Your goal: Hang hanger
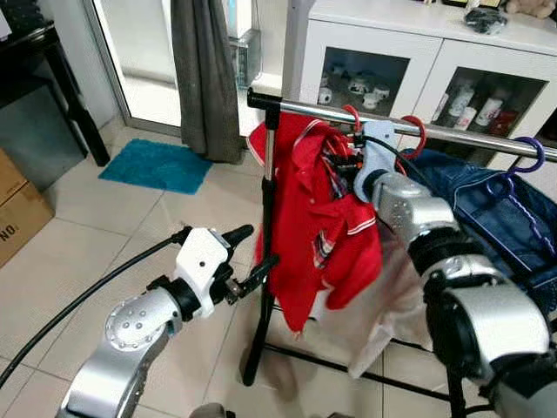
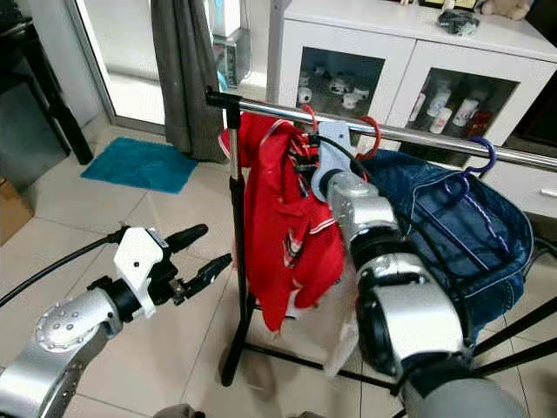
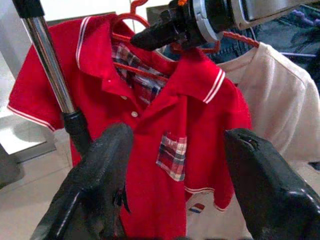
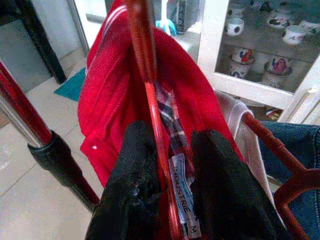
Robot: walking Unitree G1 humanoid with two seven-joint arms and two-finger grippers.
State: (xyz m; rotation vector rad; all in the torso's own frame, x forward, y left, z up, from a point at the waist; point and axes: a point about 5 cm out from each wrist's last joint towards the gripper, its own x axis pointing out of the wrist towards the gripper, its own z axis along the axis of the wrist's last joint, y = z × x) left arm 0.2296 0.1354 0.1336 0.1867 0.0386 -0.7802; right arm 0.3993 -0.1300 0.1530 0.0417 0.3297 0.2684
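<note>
A red polo shirt (image 1: 305,218) hangs on a red hanger (image 4: 142,50) whose hook (image 1: 352,113) curves over the metal rail (image 1: 452,135) of a clothes rack. My right gripper (image 1: 341,161) reaches in from the right at the shirt's collar. It is partly open around the hanger's thin red bar, which runs between the two black fingers (image 4: 140,170). Low and left of the rack's upright post (image 1: 265,218), my left gripper (image 1: 259,246) is open, pointing at the shirt and touching nothing. The shirt's checked pocket (image 3: 172,155) faces it.
Further right on the rail hang a cream shirt (image 1: 392,305) on another red hanger (image 1: 418,131) and a denim garment (image 1: 487,200) on a blue hanger (image 1: 531,157). Behind stand a white glass-door cabinet (image 1: 418,52) and grey curtain (image 1: 204,78). A teal mat (image 1: 157,165) and cardboard box (image 1: 17,209) lie left.
</note>
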